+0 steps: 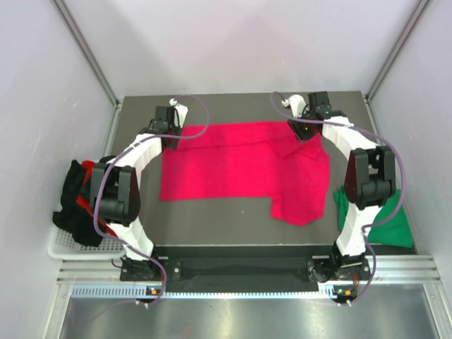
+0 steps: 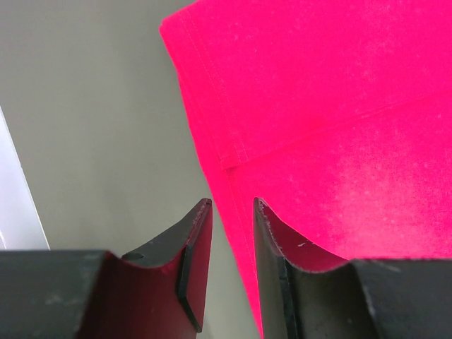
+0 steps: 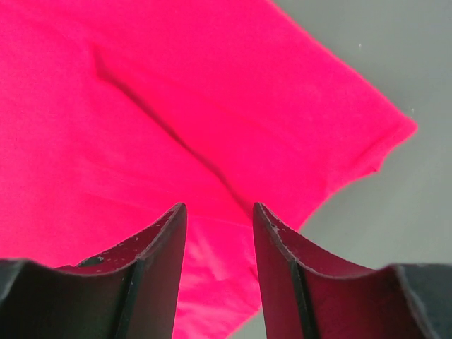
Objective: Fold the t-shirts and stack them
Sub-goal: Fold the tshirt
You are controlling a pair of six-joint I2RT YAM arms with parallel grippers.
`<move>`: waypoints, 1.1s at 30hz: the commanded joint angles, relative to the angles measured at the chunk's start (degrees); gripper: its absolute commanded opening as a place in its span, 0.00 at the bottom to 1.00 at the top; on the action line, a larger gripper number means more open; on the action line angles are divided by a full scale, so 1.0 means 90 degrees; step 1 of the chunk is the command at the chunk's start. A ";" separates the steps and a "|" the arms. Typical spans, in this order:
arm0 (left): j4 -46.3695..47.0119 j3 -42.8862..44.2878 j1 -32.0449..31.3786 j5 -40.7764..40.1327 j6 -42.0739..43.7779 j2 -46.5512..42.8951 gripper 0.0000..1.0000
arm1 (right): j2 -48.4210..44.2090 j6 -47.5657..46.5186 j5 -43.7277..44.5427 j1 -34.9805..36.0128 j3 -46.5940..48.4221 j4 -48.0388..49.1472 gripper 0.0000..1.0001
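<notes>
Lying spread on the counter (image 1: 212, 212), the pink shirt (image 1: 240, 166) reaches nearest at its right side. Left hand (image 2: 232, 205) hovers over its far left edge, fingers narrowly apart, gripping nothing. Right hand (image 3: 219, 208) hangs above the far right corner, likewise parted and empty. Green shirt (image 1: 388, 226) lies at the right; black and red shirts (image 1: 70, 198) pile at the left.
</notes>
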 commanded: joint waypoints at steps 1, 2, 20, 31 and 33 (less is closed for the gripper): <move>0.0164 0.0094 -0.0019 0.0066 0.0073 -0.0039 0.35 | -0.0007 -0.0940 0.0590 0.0282 -0.0220 0.0283 0.43; 0.0173 0.0093 -0.0019 0.0066 0.0054 -0.0030 0.35 | -0.0056 -0.1028 0.0582 0.0331 -0.0337 0.0372 0.43; 0.0164 -0.0014 -0.0019 0.0086 0.0034 -0.0039 0.35 | 0.0129 -0.1029 0.0083 0.0966 -0.0807 0.0392 0.38; 0.0202 -0.0082 -0.0019 0.0076 0.0024 -0.0078 0.36 | 0.0490 -0.0893 0.0269 0.1113 -0.0582 0.0422 0.41; 0.0202 -0.0073 -0.0019 0.0076 0.0034 -0.0059 0.36 | 0.0510 -0.0893 0.0269 0.1113 -0.0592 0.0422 0.41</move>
